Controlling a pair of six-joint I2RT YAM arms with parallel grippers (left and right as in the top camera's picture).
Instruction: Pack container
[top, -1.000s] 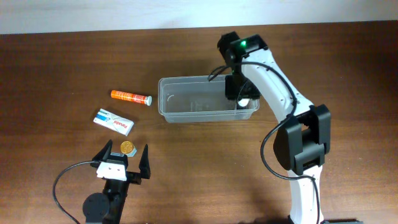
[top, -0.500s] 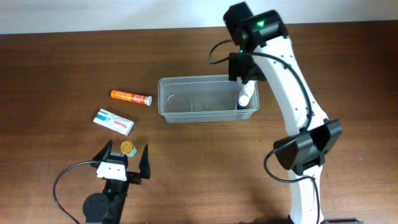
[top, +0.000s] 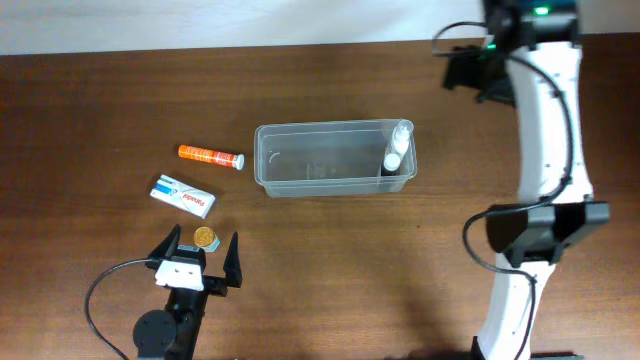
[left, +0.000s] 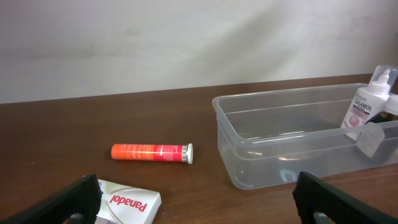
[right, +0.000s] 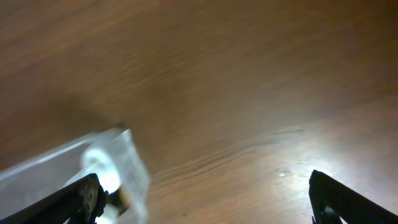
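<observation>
The clear plastic container (top: 330, 128) stands mid-table, and a white bottle (top: 397, 148) leans in its right end. My right gripper (top: 468, 75) hangs open and empty, high behind the container's right corner. In the right wrist view, its fingertips (right: 84, 198) frame bare wood, with the blurred container corner (right: 127, 163) at the left. My left gripper (top: 200, 256) rests open near the front edge. In the left wrist view it (left: 199, 205) faces the container (left: 280, 163) and the bottle (left: 367, 107).
An orange tube (top: 210, 155) lies left of the container, also visible as the orange tube (left: 151, 151) from the left wrist. A white Panadol box (top: 183, 196) lies nearer the front, and a small gold round tin (top: 205, 237) sits between the left fingers.
My right gripper opened and let go of the white bottle in the container's right end. It then rose and swung away to the back right. The left arm stayed still.
</observation>
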